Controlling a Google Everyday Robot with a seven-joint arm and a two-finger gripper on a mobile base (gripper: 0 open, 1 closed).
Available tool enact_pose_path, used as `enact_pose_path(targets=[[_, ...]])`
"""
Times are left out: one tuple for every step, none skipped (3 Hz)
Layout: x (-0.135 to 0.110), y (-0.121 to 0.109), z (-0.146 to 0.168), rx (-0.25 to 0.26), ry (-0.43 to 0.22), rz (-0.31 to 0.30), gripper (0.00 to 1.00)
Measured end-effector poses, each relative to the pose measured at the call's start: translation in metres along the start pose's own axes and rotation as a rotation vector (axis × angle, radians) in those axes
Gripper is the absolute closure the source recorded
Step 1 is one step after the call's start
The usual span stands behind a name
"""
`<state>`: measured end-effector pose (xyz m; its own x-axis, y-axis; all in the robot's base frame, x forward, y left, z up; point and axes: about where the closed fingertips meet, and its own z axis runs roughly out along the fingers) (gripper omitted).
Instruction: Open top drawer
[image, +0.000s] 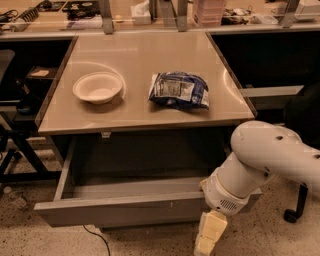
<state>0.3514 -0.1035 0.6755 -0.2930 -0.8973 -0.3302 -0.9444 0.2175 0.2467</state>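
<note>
The top drawer (120, 207) stands pulled out from under the tan table (140, 112). Its grey front faces me low in the view, with small pale marks, and its plain grey inside is open to view. My white arm reaches in from the right. My gripper (207, 235) hangs at the bottom, just in front of the drawer front's right part, with its cream fingers (210, 227) pointing down. Its tip runs off the bottom edge.
A white bowl (98, 87) and a blue snack bag (179, 90) lie on the table top. A lower drawer edge shows under the top one. A cable (97, 237) runs on the speckled floor. A chair wheel (291, 215) stands at right, dark stands at left.
</note>
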Motion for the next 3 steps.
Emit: enact_pose_path(targets=[[-0.008,-0.012,-0.003,0.008,-0.007,-0.020,0.00],[-0.016,-0.029,0.001,0.024,0.001,-0.029,0.00],[-0.012,-0.032,0.007,0.015,0.022,-0.032,0.00]])
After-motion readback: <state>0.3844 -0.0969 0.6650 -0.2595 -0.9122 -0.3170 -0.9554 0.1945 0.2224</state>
